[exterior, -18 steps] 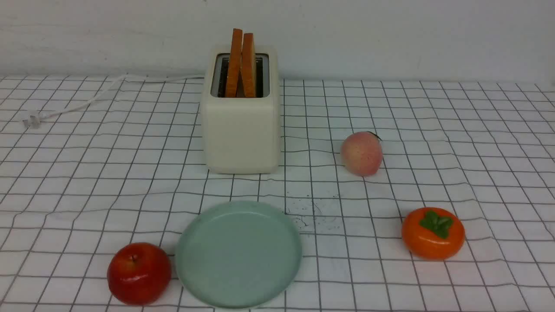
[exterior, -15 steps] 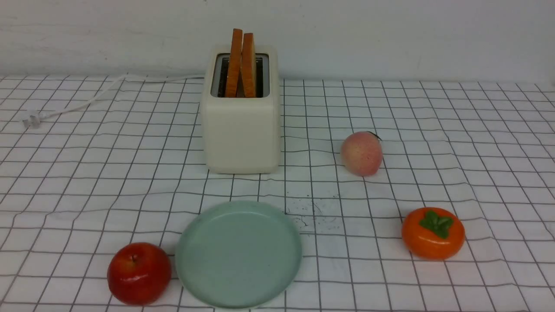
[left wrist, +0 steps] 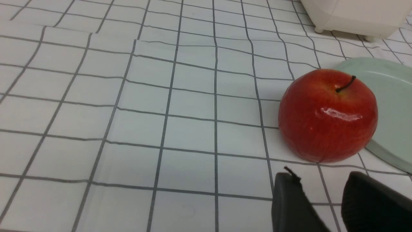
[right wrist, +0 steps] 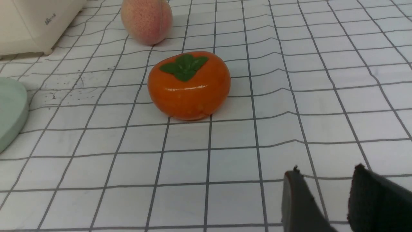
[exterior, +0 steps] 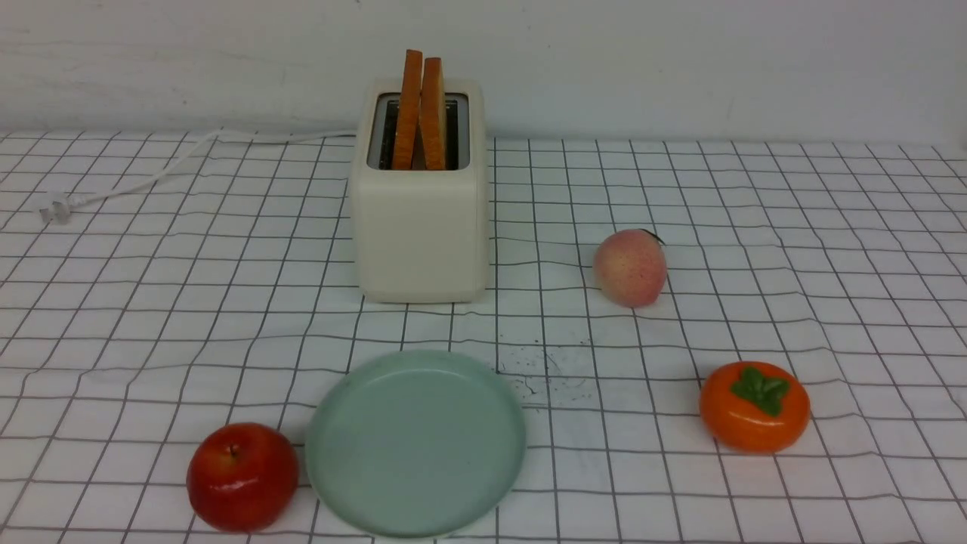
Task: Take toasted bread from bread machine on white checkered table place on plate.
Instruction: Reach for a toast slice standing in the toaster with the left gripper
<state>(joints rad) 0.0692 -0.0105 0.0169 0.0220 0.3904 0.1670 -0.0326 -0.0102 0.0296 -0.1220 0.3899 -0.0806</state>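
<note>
The left gripper (left wrist: 322,182) has its two dark fingers (left wrist: 289,206) partly apart with nothing between them, low over the white checkered table (left wrist: 161,106) by its near edge, just short of the red apple (left wrist: 327,114); the right gripper (right wrist: 325,177) is likewise half open and empty, low over the cloth on the near side of the orange persimmon (right wrist: 189,85); neither arm shows in the front view, so both look parked back, ready to reach. Outward, the mint-green plate (exterior: 415,442) lies bare at the middle of the near edge, the apple just beside it on the left; it probably sits there to give a short drop straight in front of the toaster (exterior: 420,227). The toaster stands toward the middle of the far edge; the two slices of toasted bread (exterior: 421,106) stand upright in its slots, tops proud and so graspable from above; a peach (exterior: 630,268) lies to the right, apart from that path.
</note>
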